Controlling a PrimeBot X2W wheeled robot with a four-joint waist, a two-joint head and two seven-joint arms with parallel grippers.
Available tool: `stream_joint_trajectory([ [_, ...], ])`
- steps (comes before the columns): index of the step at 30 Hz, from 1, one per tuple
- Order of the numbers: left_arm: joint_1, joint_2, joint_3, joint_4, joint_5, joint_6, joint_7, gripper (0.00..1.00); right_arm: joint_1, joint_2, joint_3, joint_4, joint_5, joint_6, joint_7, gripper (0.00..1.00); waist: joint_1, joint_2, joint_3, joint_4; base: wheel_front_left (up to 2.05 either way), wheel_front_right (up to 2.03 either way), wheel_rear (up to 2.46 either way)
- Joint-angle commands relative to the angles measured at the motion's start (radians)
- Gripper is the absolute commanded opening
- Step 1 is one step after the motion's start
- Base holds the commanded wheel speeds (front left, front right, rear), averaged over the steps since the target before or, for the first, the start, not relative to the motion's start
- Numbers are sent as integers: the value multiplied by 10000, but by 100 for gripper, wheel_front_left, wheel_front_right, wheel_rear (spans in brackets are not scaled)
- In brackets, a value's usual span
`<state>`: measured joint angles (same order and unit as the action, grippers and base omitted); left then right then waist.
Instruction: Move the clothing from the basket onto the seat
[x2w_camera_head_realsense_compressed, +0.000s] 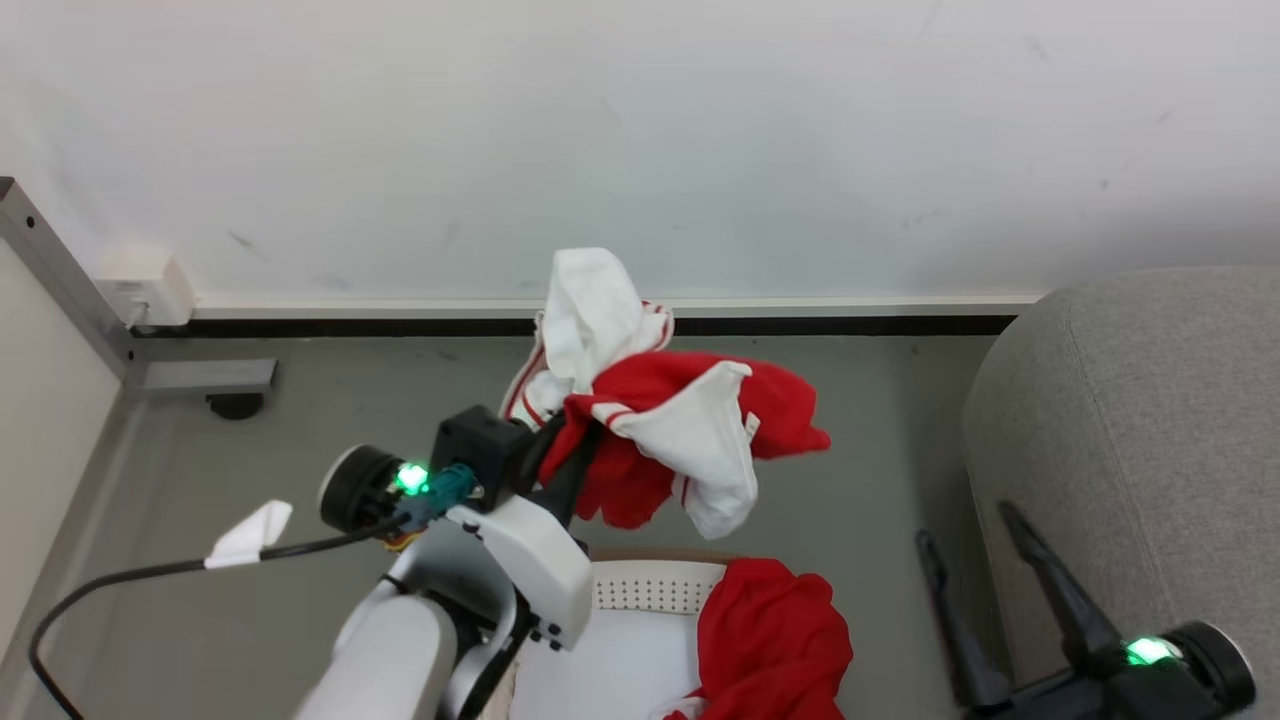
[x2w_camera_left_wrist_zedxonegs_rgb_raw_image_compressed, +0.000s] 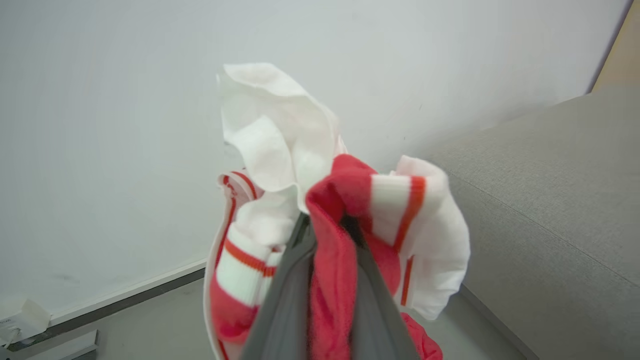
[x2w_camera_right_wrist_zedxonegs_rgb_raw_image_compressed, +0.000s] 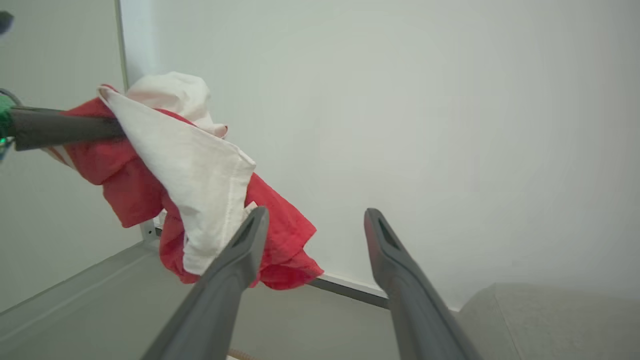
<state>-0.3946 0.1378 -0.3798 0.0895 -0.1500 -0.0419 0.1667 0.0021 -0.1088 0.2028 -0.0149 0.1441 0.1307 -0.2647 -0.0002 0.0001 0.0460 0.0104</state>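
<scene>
Red, white-trimmed clothing (x2w_camera_head_realsense_compressed: 660, 420); grey seat (x2w_camera_head_realsense_compressed: 1150, 440)

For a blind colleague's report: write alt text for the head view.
The left gripper, shut on a red and white garment, holds it bunched in the air, clear of the basket, at whose right side a second red garment lies. The open right gripper sits at lower right by the grey seat.

Bright, even, diffuse light on the white wall (x2w_camera_head_realsense_compressed: 700, 120) beyond the jaws, shadows faint and soft-edged. Blurred close to the lens: the left gripper (x2w_camera_left_wrist_zedxonegs_rgb_raw_image_compressed: 327, 222), its dark fingers (x2w_camera_left_wrist_zedxonegs_rgb_raw_image_compressed: 285, 310) and the red clothing (x2w_camera_left_wrist_zedxonegs_rgb_raw_image_compressed: 330, 280) pinched between them. Crisper folds past the wide-spread right gripper (x2w_camera_right_wrist_zedxonegs_rgb_raw_image_compressed: 316, 214). Green status lights (x2w_camera_head_realsense_compressed: 1148, 650) glowing behind both sets of jaws.
</scene>
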Motion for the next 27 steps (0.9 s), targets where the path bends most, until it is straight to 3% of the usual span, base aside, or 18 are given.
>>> stream_joint_trajectory([
  [1,194,41,-42,-221,-91,-4,102,0,-192,-141,256,-121,-170,1,5,100,2,-1,-56,-5,0,0,0],
  [7,368,-76,-489,-889,-105,-93,566,0,-1114,-705,2110,-131,-223,-1,5,100,2,-1,-123,-11,0,0,0],
  [14,287,-293,-1182,-1286,-216,-284,859,0,-2486,-973,3580,902,-367,-3,5,100,2,-1,-168,24,0,0,0],
  [25,484,-439,-1926,-1518,-747,-559,1203,0,-3454,-594,3108,2674,-1049,-9,5,100,2,-1,-378,222,0,0,0],
  [26,504,-421,-1946,-1499,-796,-562,1202,0,-3460,-576,3089,2813,-955,-9,5,43,2,-1,-404,231,0,0,0],
  [27,528,-418,-1956,-1477,-844,-570,1199,0,-3453,-566,3140,2977,-818,-9,5,0,2,-1,-423,245,0,0,0],
])
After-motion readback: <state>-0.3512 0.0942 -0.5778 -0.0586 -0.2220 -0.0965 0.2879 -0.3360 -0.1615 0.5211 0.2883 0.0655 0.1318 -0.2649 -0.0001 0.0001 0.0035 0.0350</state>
